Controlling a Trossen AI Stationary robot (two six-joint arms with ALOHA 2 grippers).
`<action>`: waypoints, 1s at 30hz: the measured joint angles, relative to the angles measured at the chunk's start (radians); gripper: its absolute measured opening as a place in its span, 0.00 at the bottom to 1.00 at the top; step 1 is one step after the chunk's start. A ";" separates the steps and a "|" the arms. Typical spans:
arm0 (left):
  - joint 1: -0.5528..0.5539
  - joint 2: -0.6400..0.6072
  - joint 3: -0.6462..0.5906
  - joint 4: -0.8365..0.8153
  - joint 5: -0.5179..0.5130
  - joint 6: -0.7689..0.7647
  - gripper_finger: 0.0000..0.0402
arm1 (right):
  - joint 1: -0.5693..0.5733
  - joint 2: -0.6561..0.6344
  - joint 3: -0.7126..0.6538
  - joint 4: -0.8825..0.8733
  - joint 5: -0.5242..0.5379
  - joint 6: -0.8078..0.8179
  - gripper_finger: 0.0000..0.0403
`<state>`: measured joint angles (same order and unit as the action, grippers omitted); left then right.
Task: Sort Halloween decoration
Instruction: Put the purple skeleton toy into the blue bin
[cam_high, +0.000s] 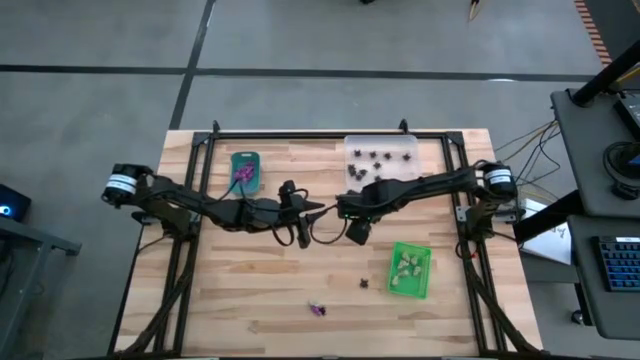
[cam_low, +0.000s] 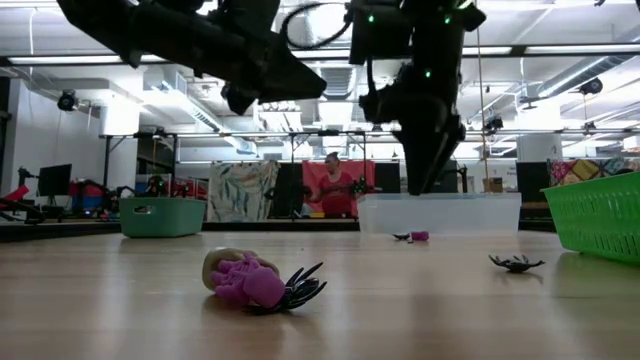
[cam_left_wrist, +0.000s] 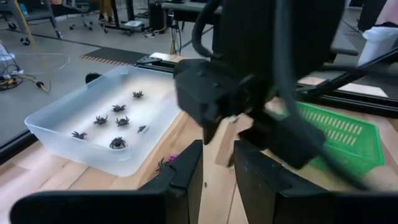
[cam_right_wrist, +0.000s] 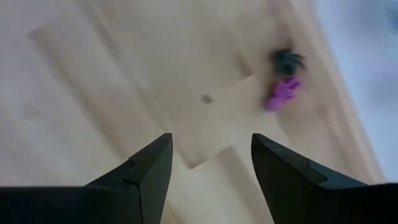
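Note:
My right gripper (cam_right_wrist: 211, 155) points steeply down over the table's middle (cam_high: 345, 208), open, with bare wood between its fingers. A purple trinket (cam_right_wrist: 283, 92) and a black spider (cam_right_wrist: 286, 61) lie on the wood just beyond it, beside the clear tray (cam_left_wrist: 93, 124). My left gripper (cam_left_wrist: 217, 171) hovers nearly level right next to it (cam_high: 315, 208), fingers a little apart with nothing between them. A purple and black clump (cam_low: 255, 282) and a black spider (cam_low: 515, 263) lie loose near the front edge.
The teal tray (cam_high: 245, 170) at the far left holds purple trinkets. The clear tray (cam_high: 380, 158) at the far right holds several black spiders. The green tray (cam_high: 410, 268) at the right holds pale ones. A person in red (cam_low: 335, 190) sits beyond the table.

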<state>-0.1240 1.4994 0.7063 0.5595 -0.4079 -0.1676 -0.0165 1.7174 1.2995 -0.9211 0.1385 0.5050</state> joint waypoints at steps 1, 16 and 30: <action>0.000 -0.005 0.000 -0.002 -0.001 0.000 0.19 | -0.005 0.004 -0.001 0.001 0.024 0.005 0.52; 0.000 -0.015 -0.001 -0.048 -0.005 0.016 0.19 | -0.046 0.019 -0.135 0.090 0.180 0.335 0.52; 0.000 -0.016 -0.001 -0.047 -0.004 0.021 0.19 | -0.071 0.017 -0.244 0.290 0.211 0.387 0.52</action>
<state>-0.1238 1.4830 0.7052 0.5121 -0.4122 -0.1465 -0.0875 1.7340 1.0558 -0.6309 0.3492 0.8918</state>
